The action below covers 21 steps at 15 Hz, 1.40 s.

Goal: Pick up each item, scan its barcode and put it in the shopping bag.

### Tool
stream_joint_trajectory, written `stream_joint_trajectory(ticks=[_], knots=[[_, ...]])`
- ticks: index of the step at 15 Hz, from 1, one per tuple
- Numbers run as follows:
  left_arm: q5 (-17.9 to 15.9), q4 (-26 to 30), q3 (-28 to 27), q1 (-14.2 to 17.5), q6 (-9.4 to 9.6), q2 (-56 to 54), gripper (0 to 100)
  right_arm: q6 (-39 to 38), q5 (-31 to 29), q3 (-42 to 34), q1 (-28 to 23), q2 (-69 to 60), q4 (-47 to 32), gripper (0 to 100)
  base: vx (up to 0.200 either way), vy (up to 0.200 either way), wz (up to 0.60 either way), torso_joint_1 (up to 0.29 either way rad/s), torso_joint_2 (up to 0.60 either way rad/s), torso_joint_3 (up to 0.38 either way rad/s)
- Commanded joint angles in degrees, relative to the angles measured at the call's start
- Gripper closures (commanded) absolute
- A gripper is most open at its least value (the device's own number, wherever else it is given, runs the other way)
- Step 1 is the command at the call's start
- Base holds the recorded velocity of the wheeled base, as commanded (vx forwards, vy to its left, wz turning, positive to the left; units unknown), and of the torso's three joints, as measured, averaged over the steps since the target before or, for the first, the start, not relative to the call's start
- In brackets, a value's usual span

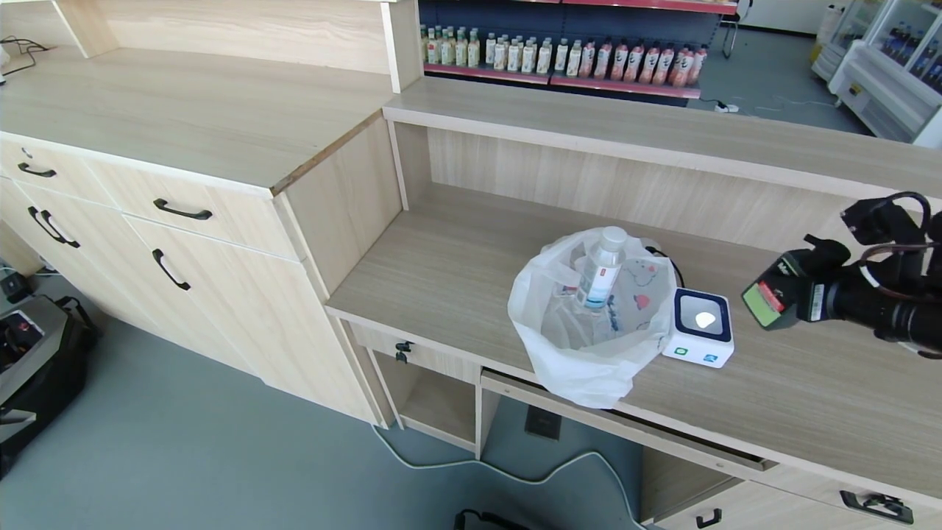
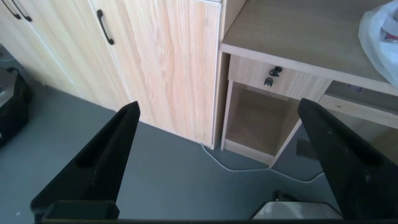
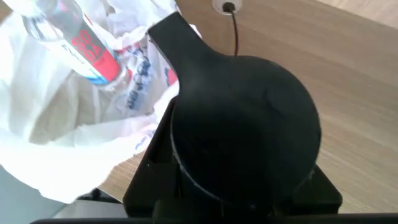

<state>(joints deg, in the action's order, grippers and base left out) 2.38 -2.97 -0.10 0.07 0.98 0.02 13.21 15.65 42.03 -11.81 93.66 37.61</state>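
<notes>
The white shopping bag (image 1: pixel 581 361) stands open on the counter (image 1: pixel 456 272), a clear bottle (image 1: pixel 602 269) leaning inside. The scanner (image 1: pixel 699 327) sits just beside it at 3 o'clock. At the scanner's 2 o'clock the right gripper (image 1: pixel 791 294) clamps a dark item (image 1: pixel 762 303) with a green end, its shape hard to make out. The left gripper (image 2: pixel 217 106) hangs over the floor, its fingers wide apart.

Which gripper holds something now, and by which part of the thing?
The right gripper holds a black container with a green end, apparently by its opposite end. The left gripper is open and empty.
</notes>
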Motion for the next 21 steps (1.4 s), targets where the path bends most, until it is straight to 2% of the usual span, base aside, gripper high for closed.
stream_joint_trajectory(ticks=[1,4,9,11,13,21], knots=[[0.1,0.0,0.0,0.0,-0.01,0.0,0,15.1,0.1,-14.7,-10.4,-21.4,1.8,100,0.0,0.0,0.0,0.0,0.0,0.0],[0.1,0.0,0.0,0.0,-0.01,0.0,0,18.6,-0.2,-15.5,-9.9,-22.6,2.4,100,0.0,0.0,0.0,0.0,0.0,0.0],[0.1,0.0,0.0,0.0,-0.01,0.0,0,18.6,0.0,-15.4,-7.2,-21.8,4.6,100,0.0,0.0,0.0,0.0,0.0,0.0],[0.0,0.0,0.0,0.0,-0.01,0.0,0,14.6,0.2,-15.3,-6.0,-21.2,6.2,100,0.0,0.0,0.0,0.0,0.0,0.0],[0.0,0.0,0.0,0.1,-0.01,0.0,0,0.1,-0.2,-15.5,-0.4,-22.1,10.1,100,0.0,0.0,0.0,0.0,0.0,0.0],[0.1,0.0,0.0,0.0,-0.01,0.0,0,-1.3,-1.1,-15.6,0.4,-20.1,11.1,100,0.0,0.0,0.0,0.0,0.0,0.0]])
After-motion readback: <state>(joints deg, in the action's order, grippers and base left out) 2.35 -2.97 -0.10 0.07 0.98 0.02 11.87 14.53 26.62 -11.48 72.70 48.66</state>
